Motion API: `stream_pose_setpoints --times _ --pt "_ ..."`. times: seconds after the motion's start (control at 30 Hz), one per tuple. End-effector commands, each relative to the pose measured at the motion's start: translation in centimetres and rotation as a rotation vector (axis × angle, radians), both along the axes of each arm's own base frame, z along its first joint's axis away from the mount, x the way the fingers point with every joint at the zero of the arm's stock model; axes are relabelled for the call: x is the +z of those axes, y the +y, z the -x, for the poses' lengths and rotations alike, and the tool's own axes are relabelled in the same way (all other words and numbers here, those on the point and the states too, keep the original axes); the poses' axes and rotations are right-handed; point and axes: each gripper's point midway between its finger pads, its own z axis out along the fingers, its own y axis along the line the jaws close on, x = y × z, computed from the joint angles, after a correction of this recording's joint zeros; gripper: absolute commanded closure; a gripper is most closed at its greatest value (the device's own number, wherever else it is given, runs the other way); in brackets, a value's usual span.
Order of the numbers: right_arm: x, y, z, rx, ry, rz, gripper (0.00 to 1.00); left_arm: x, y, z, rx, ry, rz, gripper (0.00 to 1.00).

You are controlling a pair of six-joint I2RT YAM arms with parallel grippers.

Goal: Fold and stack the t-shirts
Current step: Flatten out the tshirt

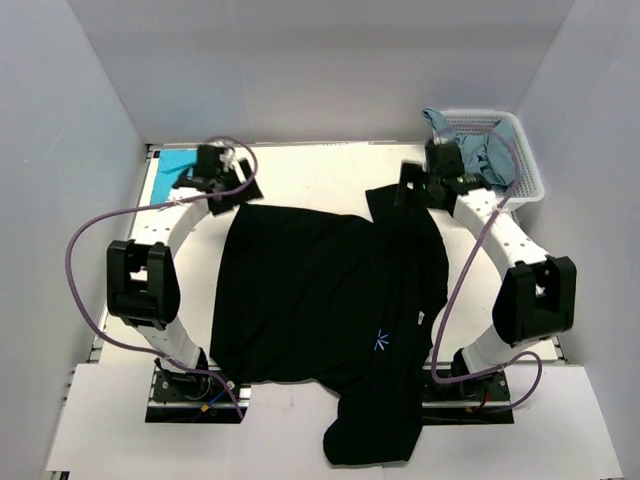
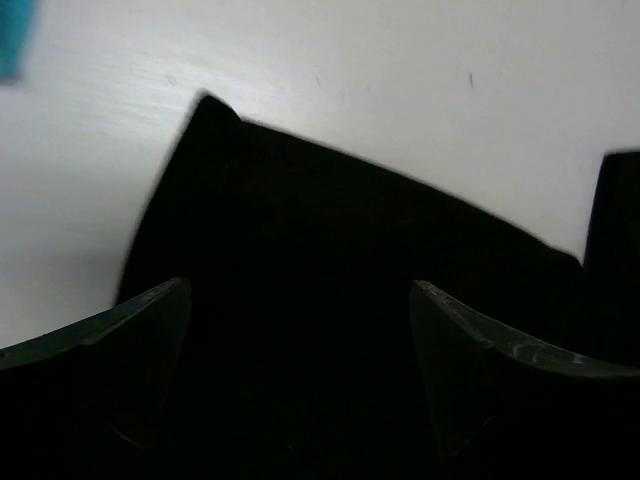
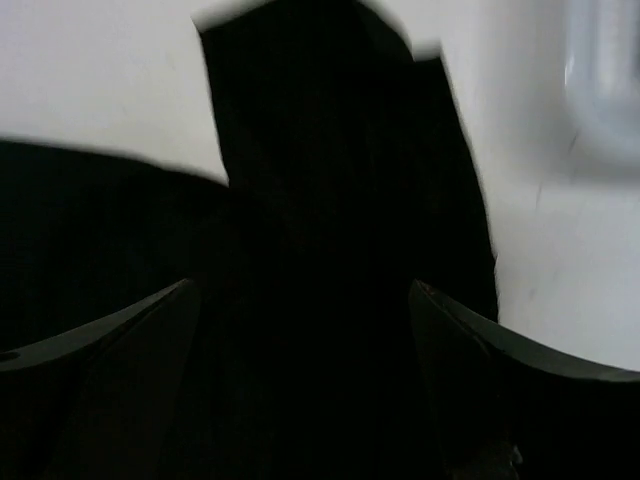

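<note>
Both pincers stand fully open and hold nothing: the left gripper (image 2: 300, 288) hangs over the far left corner of the black t-shirt (image 1: 320, 290), and the right gripper (image 3: 305, 287) over the bunched sleeve at its far right. The shirt lies spread across the middle of the table (image 1: 320, 165), skewed, with one end trailing past the near edge between the arm bases. The teal t-shirt (image 1: 172, 160) sits at the far left corner, and greyish-blue t-shirts (image 1: 490, 150) fill the white mesh basket (image 1: 530, 185) at the far right corner. Risks: the doubled sleeve could yield an uneven pinch and a crooked fold, the trailing end could drag or snag on the bases, and the right arm could nudge the basket.
</note>
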Motion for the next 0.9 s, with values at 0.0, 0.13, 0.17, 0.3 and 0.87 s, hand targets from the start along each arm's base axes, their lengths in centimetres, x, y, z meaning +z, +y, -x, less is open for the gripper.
stream_pose_setpoints --times 0.0,0.13,0.17,0.3,0.87 --pt "-5.5 -0.4 5.7 -0.091 0.223 -0.118 0.1 -4.3 -3.5 4.0 -0.09 0.133 0.071 0.0" --pt "-10.0 -1.0 9.6 -0.117 0.343 -0.151 0.1 -7.5 -5.0 6.2 -0.125 0.2 0.067 0.0" --pt "-10.8 -0.5 10.2 -0.096 0.36 -0.189 0.1 -8.0 -4.7 6.2 -0.115 0.208 0.055 0.0" --pt "-13.1 -0.5 10.5 -0.102 0.409 -0.216 0.1 -10.9 -5.2 6.6 -0.113 0.271 0.078 0.0" --pt "-16.3 -1.2 0.1 0.027 0.343 -0.252 0.1 -16.8 3.6 -1.9 0.16 0.392 -0.106 0.0"
